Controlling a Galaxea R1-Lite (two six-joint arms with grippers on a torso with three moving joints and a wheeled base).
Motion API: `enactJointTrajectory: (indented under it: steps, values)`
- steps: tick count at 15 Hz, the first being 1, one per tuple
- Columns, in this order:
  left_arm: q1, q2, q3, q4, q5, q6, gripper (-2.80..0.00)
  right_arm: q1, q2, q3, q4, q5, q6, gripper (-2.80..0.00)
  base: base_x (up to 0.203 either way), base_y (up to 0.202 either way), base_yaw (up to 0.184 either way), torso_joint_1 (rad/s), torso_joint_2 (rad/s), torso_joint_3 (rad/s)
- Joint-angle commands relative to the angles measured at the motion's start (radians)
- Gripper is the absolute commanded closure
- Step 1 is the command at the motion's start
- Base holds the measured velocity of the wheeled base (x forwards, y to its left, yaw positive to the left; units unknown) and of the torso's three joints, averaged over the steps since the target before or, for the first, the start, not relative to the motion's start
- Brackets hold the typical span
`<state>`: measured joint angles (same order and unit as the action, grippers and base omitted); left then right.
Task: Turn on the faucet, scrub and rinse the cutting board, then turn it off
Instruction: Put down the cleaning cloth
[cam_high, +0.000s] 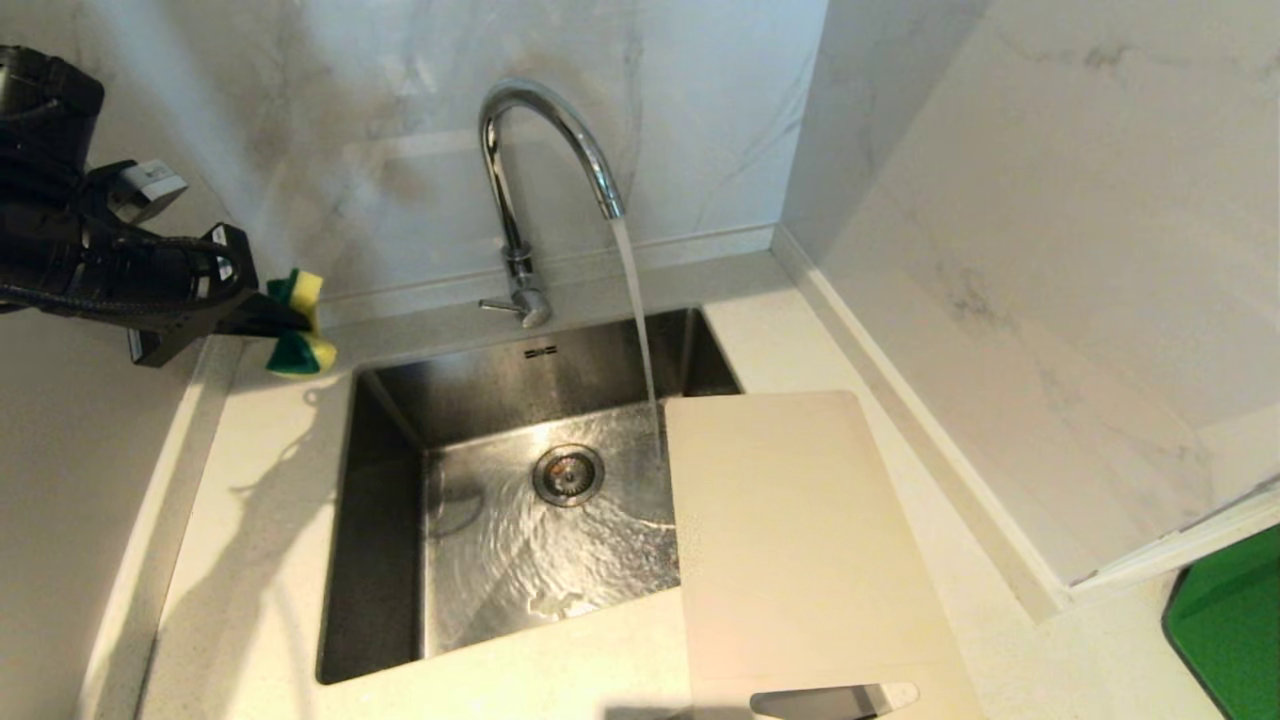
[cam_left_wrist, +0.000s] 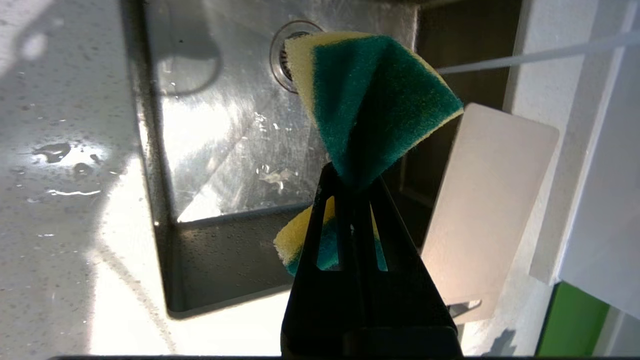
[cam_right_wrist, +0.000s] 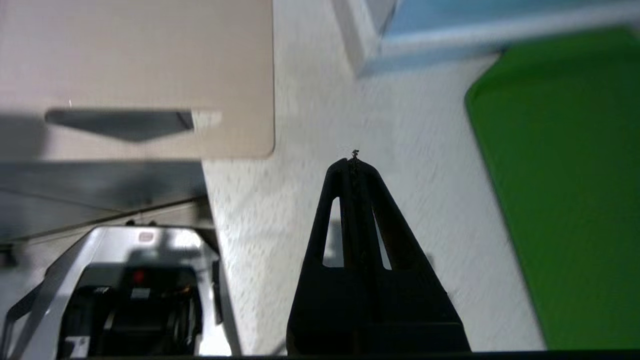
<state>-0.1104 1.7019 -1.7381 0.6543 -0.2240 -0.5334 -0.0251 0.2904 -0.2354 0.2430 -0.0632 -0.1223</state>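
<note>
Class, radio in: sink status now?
Left gripper shut on sponge, beside sink. Right gripper shut, empty. Faucet running; cutting board unscrubbed.

Pale speckled countertop (cam_high: 250, 560) with inset steel sink (cam_high: 385, 500), cream cutting board (cam_high: 800, 540) overhanging sink, green mat (cam_high: 1235, 620) at right

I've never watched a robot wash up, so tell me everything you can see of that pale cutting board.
The cutting board is a thin, flat, cream-white rectangle, plastic by its look, with rounded corners and an oblong handle slot at its near end. It lies partly across the sink's right side, the rest on the counter. The water stream lands just beside its far left corner. Neither gripper touches it.
</note>
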Motion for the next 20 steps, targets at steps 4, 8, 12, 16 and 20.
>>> enactJointTrajectory:
  steps: [4,8,12,16,20]
  values:
    - [-0.002,0.018,-0.001,0.002,0.0,-0.003,0.0,0.02,-0.205,0.176,-0.09,0.077,0.057,0.0,0.0,0.0,0.0,0.0,0.0,0.0]
    - [-0.003,0.037,-0.002,0.002,-0.001,-0.002,0.0,0.021,-0.294,0.199,-0.157,0.089,0.075,0.0,0.0,0.0,0.0,0.0,0.0,0.0]
    - [-0.003,0.053,0.003,-0.036,0.005,0.0,0.0,0.022,-0.291,0.202,-0.165,0.086,0.098,0.0,0.0,0.0,0.0,0.0,0.0,0.0]
    - [-0.004,0.054,-0.001,-0.033,0.029,0.005,0.0,0.022,-0.29,0.202,-0.165,0.082,0.104,0.0,0.0,0.0,0.0,0.0,0.0,0.0]
    - [-0.017,0.062,-0.001,-0.027,0.075,0.018,0.0,0.022,-0.29,0.202,-0.165,0.082,0.104,0.0,0.0,0.0,0.0,0.0,0.0,0.0]
